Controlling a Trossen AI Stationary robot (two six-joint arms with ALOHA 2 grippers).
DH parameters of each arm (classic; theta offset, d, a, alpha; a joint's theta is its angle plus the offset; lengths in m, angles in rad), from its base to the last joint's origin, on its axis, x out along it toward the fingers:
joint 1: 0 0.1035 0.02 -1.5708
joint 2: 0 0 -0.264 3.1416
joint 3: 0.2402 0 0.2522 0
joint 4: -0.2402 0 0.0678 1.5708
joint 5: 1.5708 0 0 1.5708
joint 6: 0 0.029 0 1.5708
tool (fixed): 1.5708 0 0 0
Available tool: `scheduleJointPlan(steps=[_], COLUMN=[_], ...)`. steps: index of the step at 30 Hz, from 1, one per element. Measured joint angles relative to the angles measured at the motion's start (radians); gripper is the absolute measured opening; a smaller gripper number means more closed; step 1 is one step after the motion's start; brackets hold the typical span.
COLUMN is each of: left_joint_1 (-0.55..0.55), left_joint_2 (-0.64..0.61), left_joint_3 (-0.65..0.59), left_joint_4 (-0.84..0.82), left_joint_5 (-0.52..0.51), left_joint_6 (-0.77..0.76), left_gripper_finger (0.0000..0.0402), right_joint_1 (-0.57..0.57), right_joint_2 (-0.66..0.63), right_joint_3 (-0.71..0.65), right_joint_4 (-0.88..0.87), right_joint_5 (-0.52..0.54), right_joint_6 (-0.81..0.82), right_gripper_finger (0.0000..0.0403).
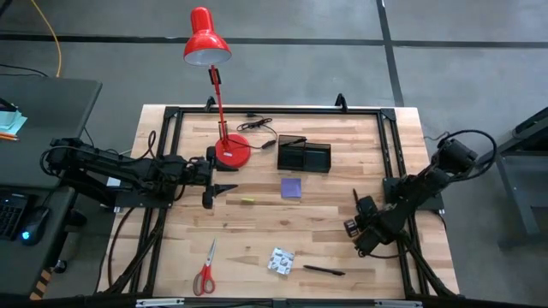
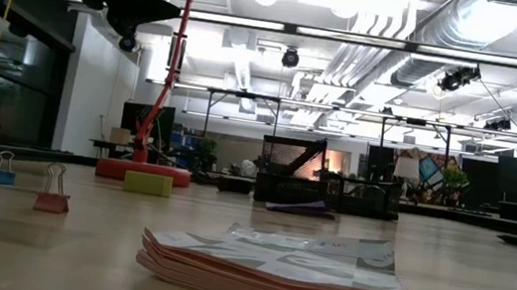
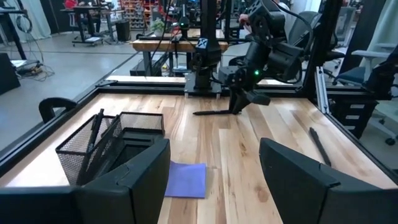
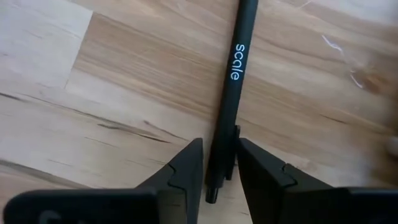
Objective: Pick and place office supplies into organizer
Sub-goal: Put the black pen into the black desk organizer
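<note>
My right gripper [image 4: 217,168] is at the table's right side [image 1: 358,214], closing on a black pen [image 4: 231,81] printed "scale". My left gripper [image 1: 218,193] is open and empty, left of the purple notepad [image 1: 292,187], which lies flat on the table. The black mesh organizer [image 1: 304,156] stands at the far middle with pens in it [image 3: 99,134]. A second black pen [image 1: 324,270], the patterned packet [image 1: 280,261] and the red-handled scissors [image 1: 205,272] lie near the front edge. The yellow piece [image 1: 247,200] lies mid-table. My right gripper has the pen's barrel at its clip [image 4: 234,152], near the button end, between its two fingers. The fingers slant down from above and lie across the pen. The pen lies level [image 3: 211,112], at or just above the table; I cannot tell if it is clear.
The red desk lamp's base [image 1: 231,151] stands left of the organizer, with its cord behind. A black metal frame [image 1: 385,137] runs round the work area. Two binder clips [image 2: 52,196] show in the low view. Bare wood lies between notepad and packet.
</note>
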Motion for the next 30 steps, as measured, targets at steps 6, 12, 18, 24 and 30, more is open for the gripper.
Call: scheduleJointPlan(steps=[6,12,18,24,30], left_joint_1=[0.000,0.000,0.000,0.000,0.000], left_joint_2=[0.000,0.000,0.000,0.000,0.002], left_joint_3=[0.000,0.000,0.000,0.000,0.000], left_joint_4=[0.000,0.000,0.000,-0.022,-0.033], left_joint_5=[0.000,0.000,0.000,-0.002,-0.002], left_joint_6=[0.000,0.000,0.000,0.005,0.000], left_gripper_finger=[0.0233,0.0233,0.0233,0.0233,0.0233], right_joint_1=[0.000,0.000,0.000,-0.021,-0.072], right_joint_2=[0.001,0.001,0.006,0.006,0.006], right_joint_3=[0.000,0.000,0.051,0.141,0.228], right_joint_4=[0.008,0.012,-0.021,-0.060,-0.065], right_joint_5=[0.004,0.018,0.065,0.173,0.296], right_joint_6=[-0.012,-0.043,-0.100,-0.216,-0.413], right_gripper_finger=[0.0034,0.0014,0.0004,0.0002,0.0004])
